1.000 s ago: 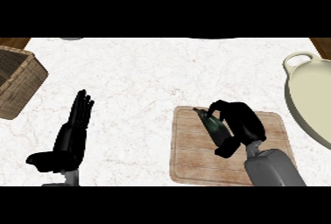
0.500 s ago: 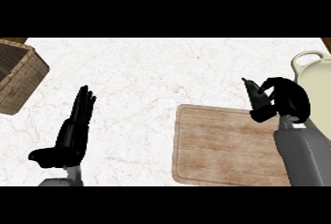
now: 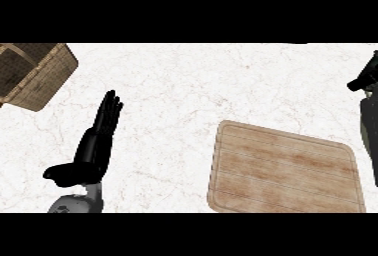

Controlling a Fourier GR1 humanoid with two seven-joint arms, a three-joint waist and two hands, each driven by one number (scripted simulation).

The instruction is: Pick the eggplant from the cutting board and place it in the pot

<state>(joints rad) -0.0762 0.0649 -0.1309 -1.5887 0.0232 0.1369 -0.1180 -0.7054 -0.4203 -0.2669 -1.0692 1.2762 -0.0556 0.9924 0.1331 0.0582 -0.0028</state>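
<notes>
Now the cutting board (image 3: 286, 169) lies bare — eggplant hidden from view.

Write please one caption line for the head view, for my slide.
Bare cutting board on the counter, left hand resting open, right hand at the right edge, basket top left.

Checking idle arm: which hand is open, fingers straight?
The left hand, at the view's left over the counter, fingers straight and pointing up. The right hand is only a sliver at the right edge; its fingers can't be judged.

Kitchen — marble counter (image 3: 221, 80), cutting board (image 3: 284, 172)
</notes>
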